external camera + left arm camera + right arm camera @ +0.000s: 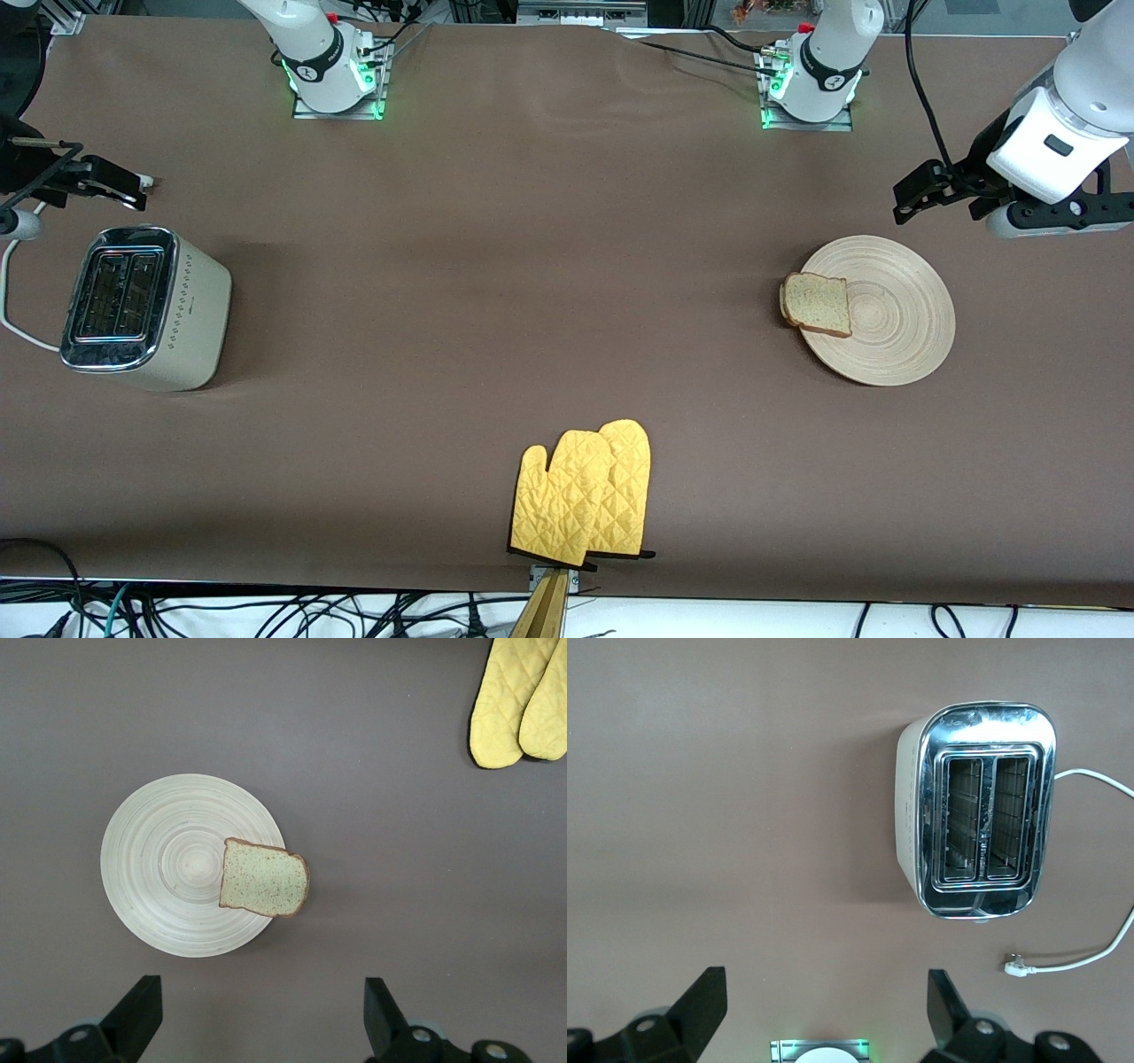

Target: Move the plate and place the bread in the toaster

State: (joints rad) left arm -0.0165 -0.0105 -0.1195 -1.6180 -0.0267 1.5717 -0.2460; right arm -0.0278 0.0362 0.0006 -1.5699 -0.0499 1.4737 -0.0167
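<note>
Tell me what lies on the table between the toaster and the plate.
Nothing: between toaster and plate the front view shows bare table.

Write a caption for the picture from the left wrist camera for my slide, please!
Open left gripper hovers over a bread slice on a wooden plate's edge.

One plate (895, 341), one bread slice (816, 304), one toaster (142, 306) with two slots. Two yellow oven mitts (580, 494), overlapping. Two robot arms, each with one gripper: left gripper (261, 1019), right gripper (826, 1014).
</note>
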